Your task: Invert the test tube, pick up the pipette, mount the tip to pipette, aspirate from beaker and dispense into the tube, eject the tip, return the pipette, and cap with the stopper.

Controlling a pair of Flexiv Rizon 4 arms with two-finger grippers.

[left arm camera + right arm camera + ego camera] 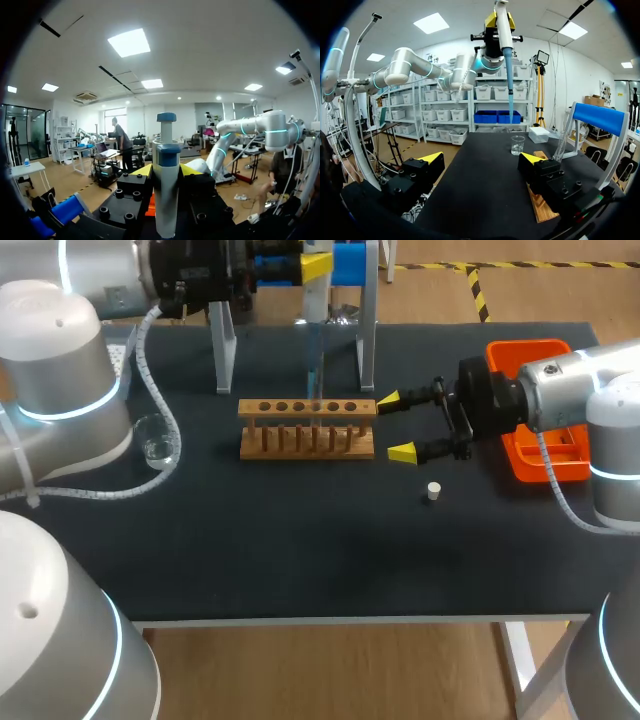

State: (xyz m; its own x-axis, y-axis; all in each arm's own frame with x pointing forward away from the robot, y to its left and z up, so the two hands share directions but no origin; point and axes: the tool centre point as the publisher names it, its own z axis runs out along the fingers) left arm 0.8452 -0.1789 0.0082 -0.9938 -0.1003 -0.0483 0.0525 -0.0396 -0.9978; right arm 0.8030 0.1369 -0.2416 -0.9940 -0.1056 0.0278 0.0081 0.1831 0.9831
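Holding the pipette [166,200] clamped in our left gripper [167,170], high over the table [250,560] by the rack [307,428]; right gripper [395,426] spread open just beside rack's end, stopper [433,491] lying nr it.

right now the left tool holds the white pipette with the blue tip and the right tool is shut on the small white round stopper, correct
No: the right tool is open, and the small white round stopper lies on the black table apart from it, as the head view shows. The left tool does hold the white pipette with the blue tip.
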